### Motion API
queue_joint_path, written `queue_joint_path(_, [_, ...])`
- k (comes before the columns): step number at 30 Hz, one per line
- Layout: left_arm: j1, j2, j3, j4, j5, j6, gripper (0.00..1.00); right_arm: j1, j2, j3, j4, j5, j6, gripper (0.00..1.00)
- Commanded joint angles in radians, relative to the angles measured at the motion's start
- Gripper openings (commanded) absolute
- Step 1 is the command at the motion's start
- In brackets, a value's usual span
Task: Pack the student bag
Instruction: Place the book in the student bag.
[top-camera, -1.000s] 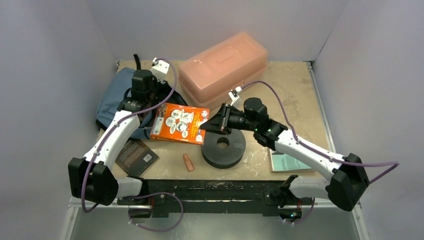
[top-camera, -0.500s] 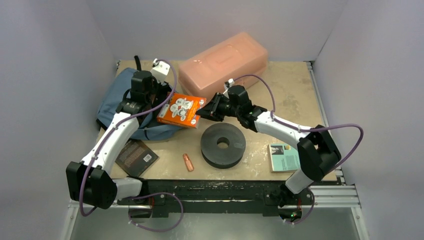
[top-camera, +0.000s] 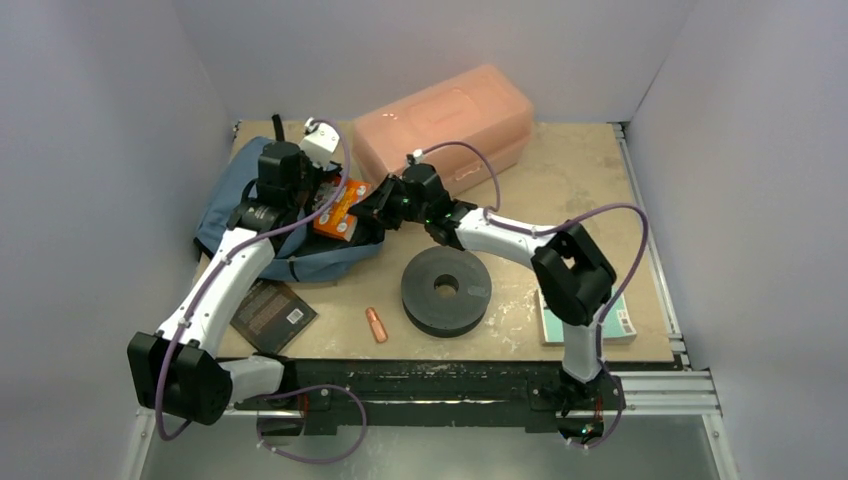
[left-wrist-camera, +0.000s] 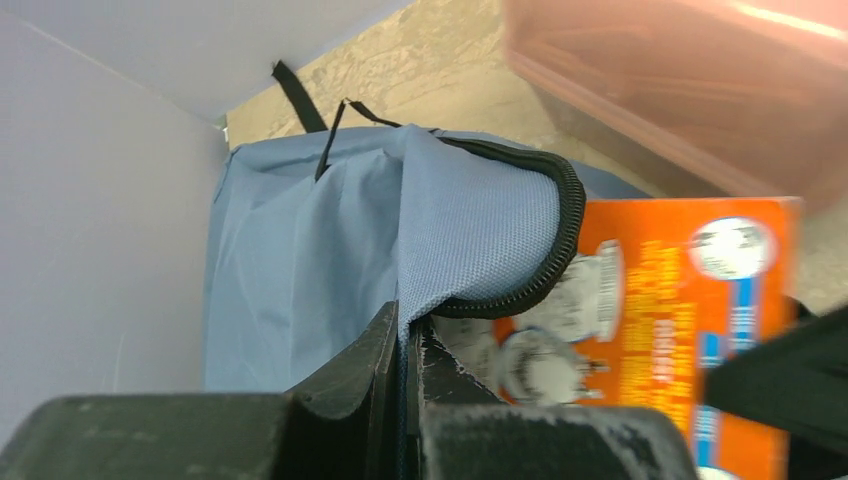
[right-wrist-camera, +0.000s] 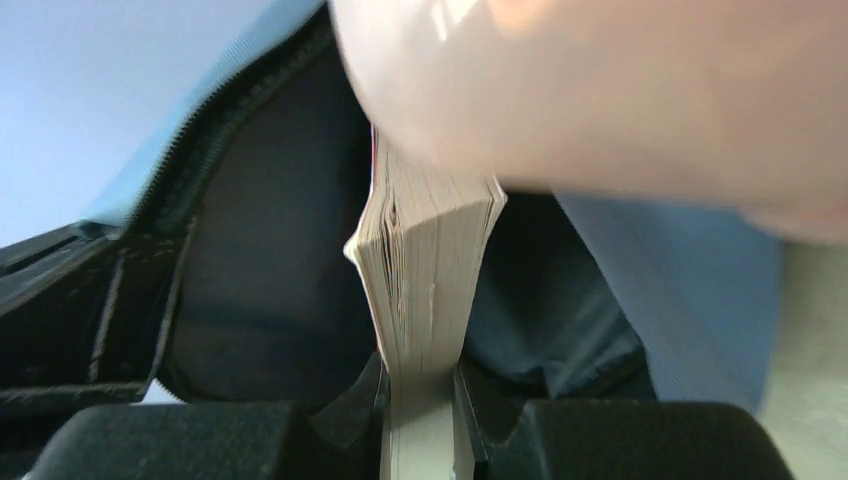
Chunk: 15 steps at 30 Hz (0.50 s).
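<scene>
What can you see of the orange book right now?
The orange paperback book with white cartoon pictures on its cover is clamped at its edge by the right gripper, cream page block between its jaws. It sits tilted at the open mouth of the slate-blue fabric backpack, whose zippered flap the left gripper pinches up over the book's corner.

The tan, scuffed surface (top-camera: 580, 170) carries six things. The blue bag (top-camera: 225, 200) lies at the far left, with the pink box (top-camera: 445, 115) near it at the far middle. A black disc (top-camera: 470, 285) sits front centre. Left of it are a small pink piece (top-camera: 376, 324) and a dark book (top-camera: 272, 312). A teal book (top-camera: 553, 322) lies front right.
</scene>
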Motion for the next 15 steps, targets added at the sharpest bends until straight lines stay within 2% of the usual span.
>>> queue_joint_path(1, [-0.003,-0.071,0.051,0.07,0.153,-0.016,0.0,0.052,0.091,0.154,0.187,0.034,0.092,0.0])
queue_joint_path(5, [-0.003,-0.103,0.022,0.093,0.243,0.016,0.0,0.085,0.187,0.267,0.213,0.102,0.09,0.0])
queue_joint_path(10, [-0.002,-0.132,0.009,0.103,0.261,0.037,0.0,0.121,0.237,0.351,0.21,0.195,0.061,0.0])
queue_joint_path(15, [0.006,-0.137,0.001,0.106,0.313,0.04,0.0,0.127,0.286,0.386,0.243,0.221,0.066,0.0])
